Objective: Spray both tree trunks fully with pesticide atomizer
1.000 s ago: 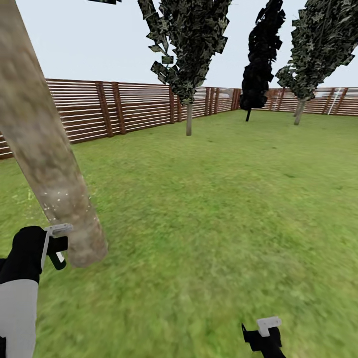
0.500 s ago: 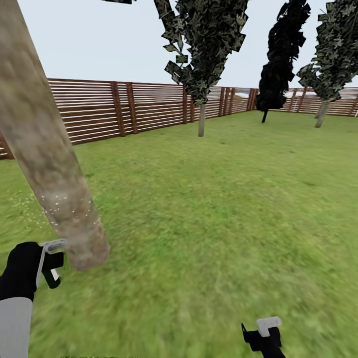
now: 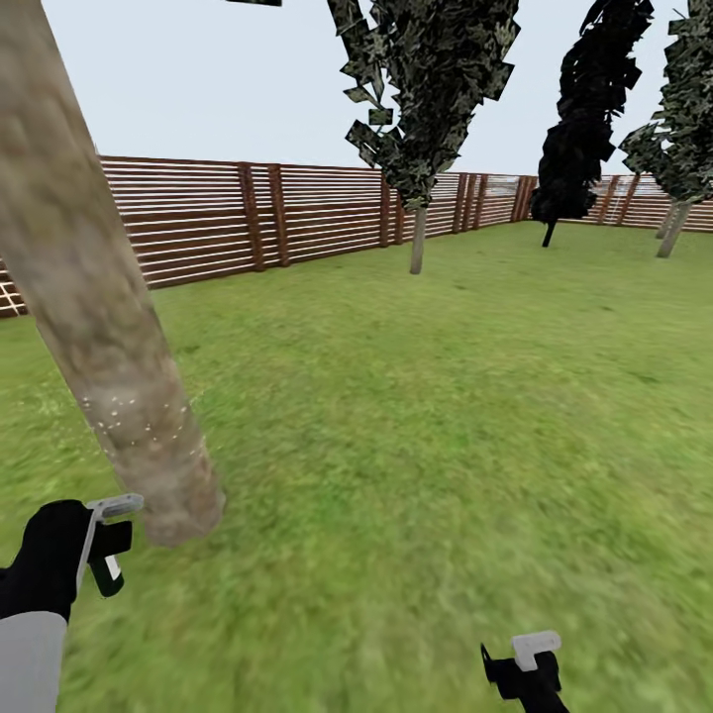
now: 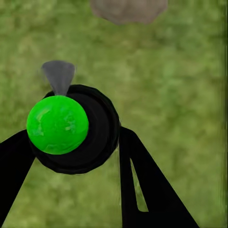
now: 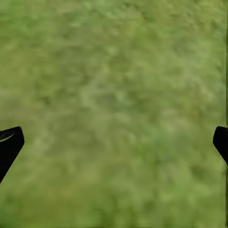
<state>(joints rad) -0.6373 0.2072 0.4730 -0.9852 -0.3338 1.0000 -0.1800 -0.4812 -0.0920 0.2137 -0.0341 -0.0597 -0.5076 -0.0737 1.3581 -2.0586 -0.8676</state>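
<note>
Left gripper [image 4: 71, 156] – fingers pinch the atomizer [image 4: 71, 128], green cap facing up and grey nozzle toward the trunk. The atomizer sits low, just beside the base of the near trunk [image 3: 109, 337], which carries white specks low down. Right gripper [image 5: 114, 142] – fingers spread wide over grass, holding nothing. A fence [image 3: 198, 218] rings the garden.

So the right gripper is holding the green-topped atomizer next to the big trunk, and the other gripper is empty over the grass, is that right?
Not quite: it is the left gripper that holds the atomizer, its jaws closed around the black, green-topped body in the left wrist view. It sits next to the big trunk, as you said. The right gripper is the empty one, jaws spread wide over the grass.
</note>
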